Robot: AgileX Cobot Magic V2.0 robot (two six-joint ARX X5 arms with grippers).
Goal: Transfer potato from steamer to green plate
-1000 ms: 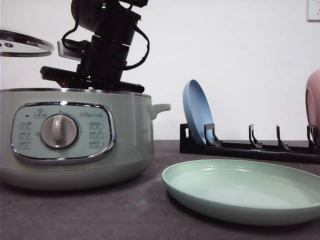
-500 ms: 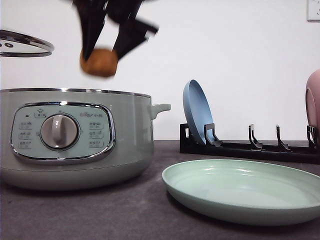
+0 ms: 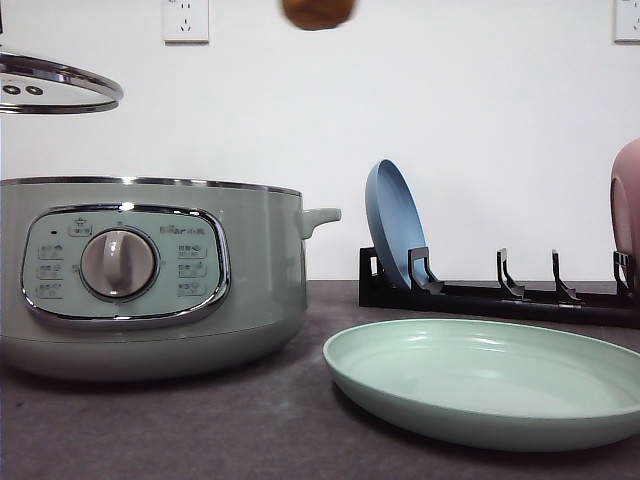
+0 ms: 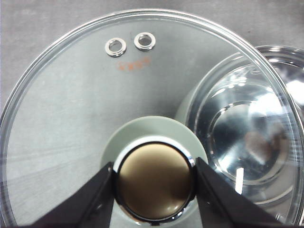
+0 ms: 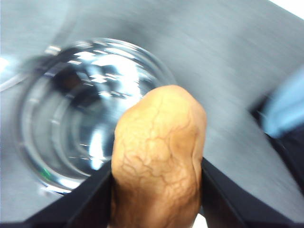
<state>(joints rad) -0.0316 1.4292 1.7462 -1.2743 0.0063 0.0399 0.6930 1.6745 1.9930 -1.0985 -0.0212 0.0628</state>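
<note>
Bright, even light fills the front view. The right wrist view is motion-smeared around the sharper potato [image 5: 159,156]; glare flares inside the steamer [image 4: 251,142] bowl.

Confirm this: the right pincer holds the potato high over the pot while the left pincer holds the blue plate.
Not quite. The left pincer grips the glass lid by its knob, as the left wrist view shows. The right pincer does hold the potato.

We are seeing the potato [image 3: 318,12] and the pink plate [image 3: 627,205] being cropped by the front view's edges, the steamer [image 5: 90,114] blurring only in the right wrist view.
</note>
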